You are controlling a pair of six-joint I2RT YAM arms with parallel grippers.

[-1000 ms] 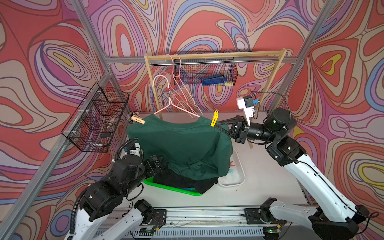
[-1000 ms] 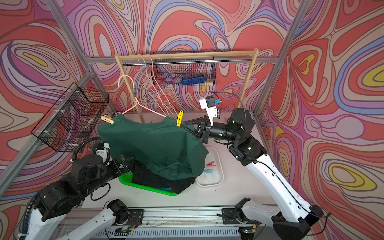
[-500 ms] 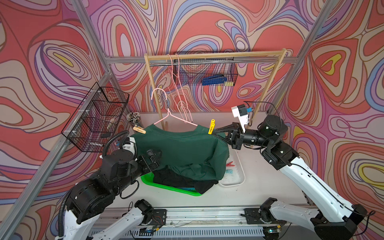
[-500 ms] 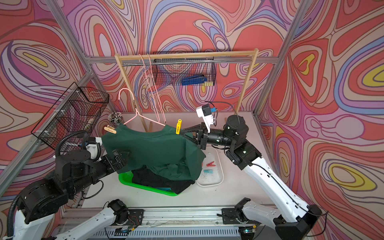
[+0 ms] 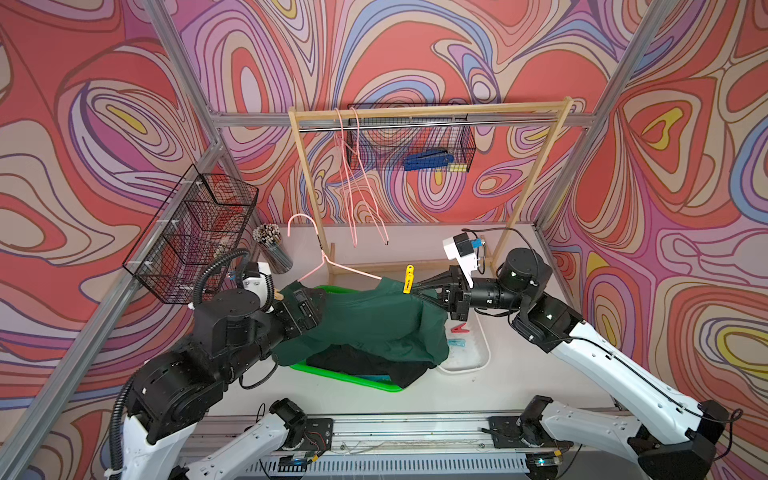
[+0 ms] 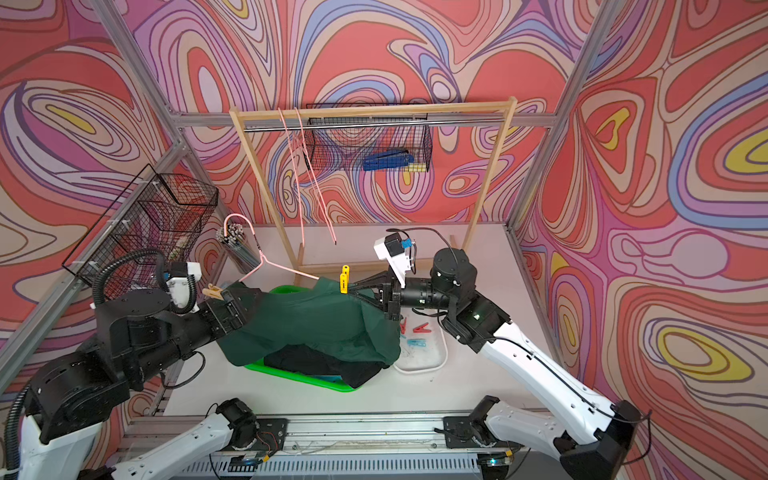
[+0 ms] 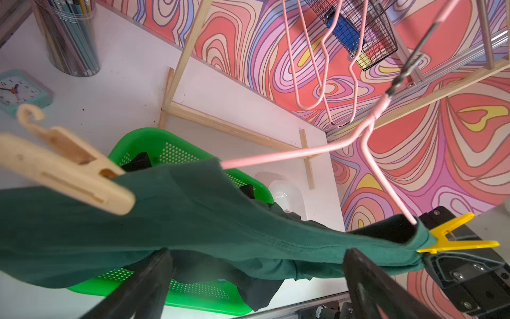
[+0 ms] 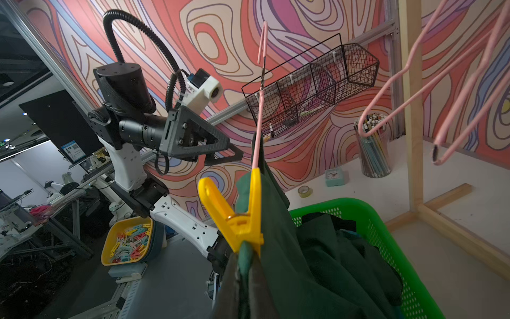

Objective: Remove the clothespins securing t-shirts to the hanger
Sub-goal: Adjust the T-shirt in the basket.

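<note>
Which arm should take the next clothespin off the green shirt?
Left, probably. The left gripper is open beside the beige clothespin; the right gripper is shut on the green shirt.

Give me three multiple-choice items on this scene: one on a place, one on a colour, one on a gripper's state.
1. Where is the yellow clothespin?
A. Lying in the white tray.
B. Clipped on the dark green t-shirt, right by the right gripper.
C. In the wire basket on the rail.

2. What colour is the hanger inside that shirt?
A. Pink.
B. White.
C. Black.

3. How does the left gripper stand?
A. Shut on the beige clothespin.
B. Open.
C. Shut on the hanger.

Key: 1 B, the right wrist view shows it pinching the shirt's shoulder next to that gripper. 2 A, pink wire runs out of the shirt's neck. 3 B, its fingers stand wide apart in the left wrist view.
</note>
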